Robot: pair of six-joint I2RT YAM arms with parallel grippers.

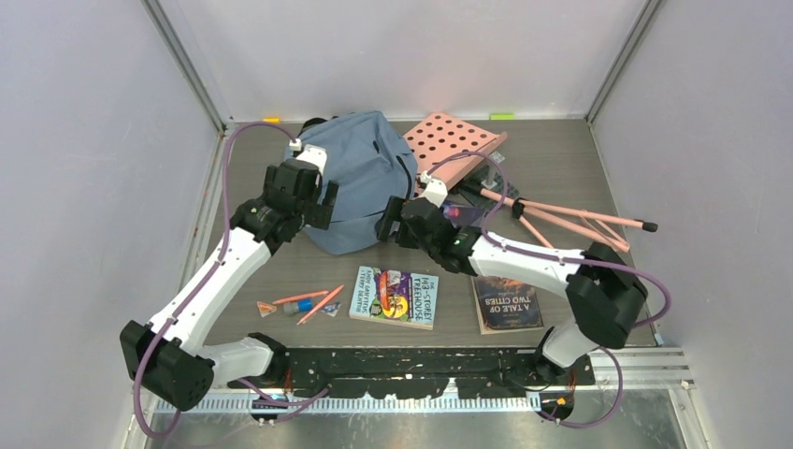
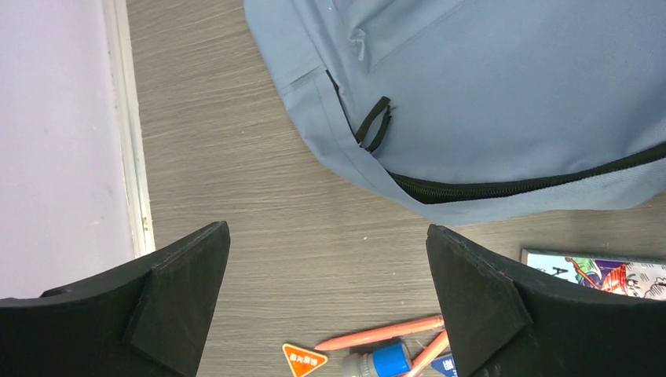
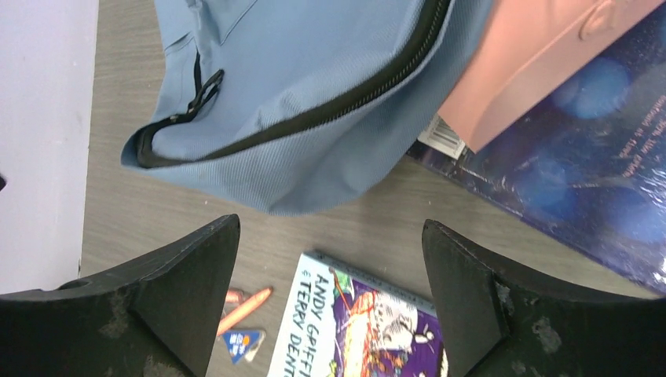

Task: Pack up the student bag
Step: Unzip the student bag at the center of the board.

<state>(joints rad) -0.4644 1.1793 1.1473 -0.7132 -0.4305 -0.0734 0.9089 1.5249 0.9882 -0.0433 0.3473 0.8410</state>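
The dusty-blue student bag [image 1: 360, 178] lies at the back middle of the table, its black zipper open along the near edge [image 2: 503, 188] [image 3: 314, 118]. My left gripper [image 1: 306, 201] is open and empty, hovering just above the bag's left near corner. My right gripper [image 1: 390, 224] is open and empty at the bag's right near edge. A colourful book [image 1: 395, 297] [image 3: 353, 322] lies in front of the bag. A brown book [image 1: 506, 301] lies to its right. A dark blue book [image 3: 581, 157] lies partly under the pink board.
A pink perforated board [image 1: 452, 142] leans at the bag's right, with pink rods [image 1: 580, 217] beside it. Orange pencils [image 1: 313, 301] [image 2: 377, 334], a blue-capped glue stick [image 2: 385, 363] and small triangular erasers [image 2: 305, 361] lie at the front left. Walls close both sides.
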